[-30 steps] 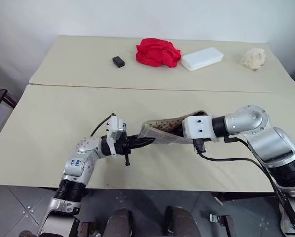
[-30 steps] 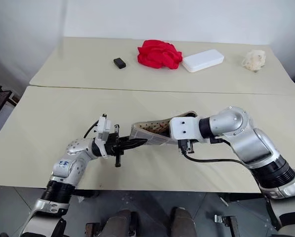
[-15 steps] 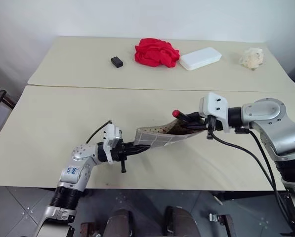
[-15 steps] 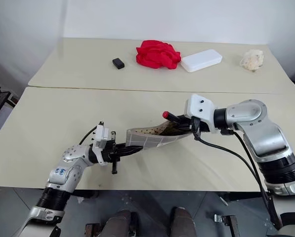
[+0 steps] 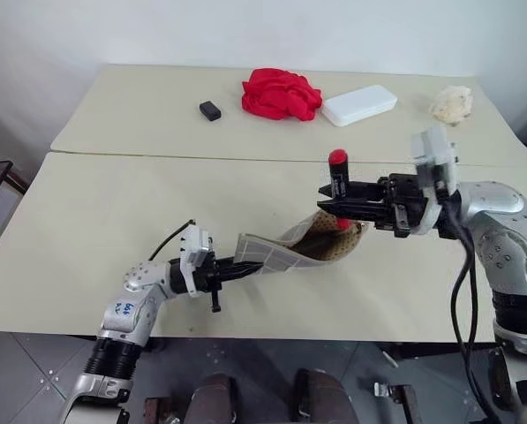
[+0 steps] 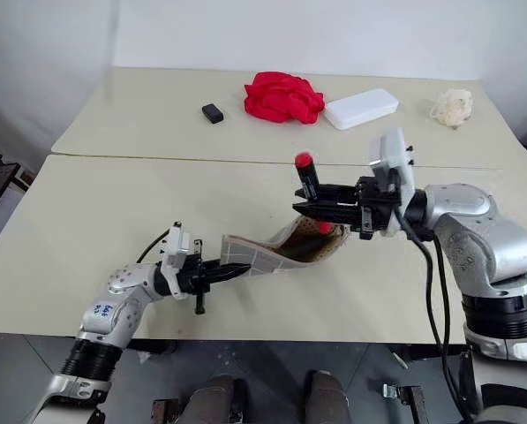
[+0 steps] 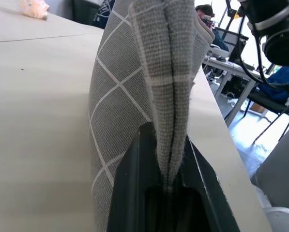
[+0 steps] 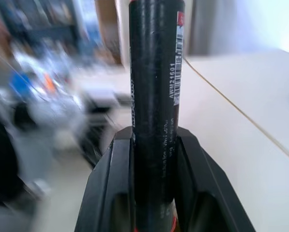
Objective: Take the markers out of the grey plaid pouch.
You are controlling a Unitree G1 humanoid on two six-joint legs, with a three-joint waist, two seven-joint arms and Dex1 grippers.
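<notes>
Beige desk (image 5: 104, 221) carries the limp grey plaid pouch (image 5: 285, 252), its corner pinched by the left end effector (image 5: 230, 275), while the right end effector (image 5: 336, 201) clamps the stiff red marker (image 5: 337, 168) mid-barrel.

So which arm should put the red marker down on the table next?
The right. Its end effector already grips the red marker, lifted clear above the pouch's open mouth. The left end effector is shut on the pouch's other end, so it is better left holding that.
</notes>
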